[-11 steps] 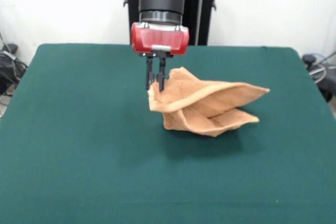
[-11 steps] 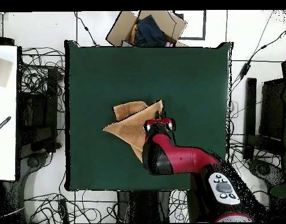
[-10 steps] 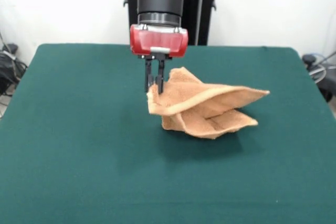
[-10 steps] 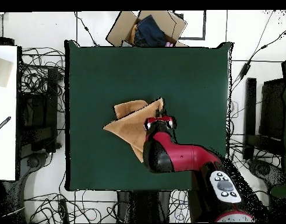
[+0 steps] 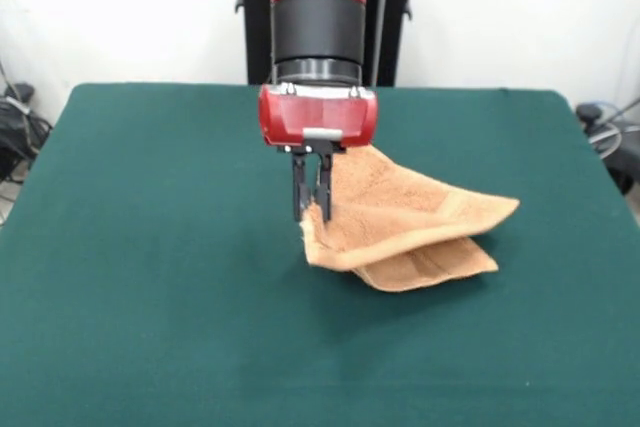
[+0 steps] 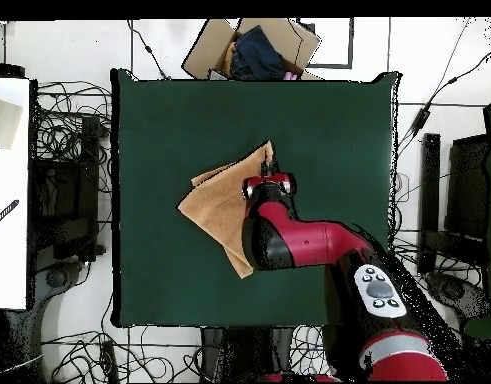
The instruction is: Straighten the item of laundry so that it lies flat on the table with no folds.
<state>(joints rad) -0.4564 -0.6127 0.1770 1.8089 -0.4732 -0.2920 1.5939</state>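
The light orange-tan terry towel lies folded over itself near the middle of the dark green table. Its upper layer is draped across the lower one, and two corners stick out to the right. My gripper hangs at a slant from the red arm and is shut on the towel's left corner, holding it just above the table. In the overhead view the towel spreads left of the gripper, and the arm hides part of it.
An open cardboard box with dark cloth in it sits beyond the table's far edge in the overhead view. Cables and equipment stands surround the table. A white surface lies to the left.
My gripper has carried the held corner toward the front camera. The raised, tent-like towel has collapsed into a flatter folded stack.
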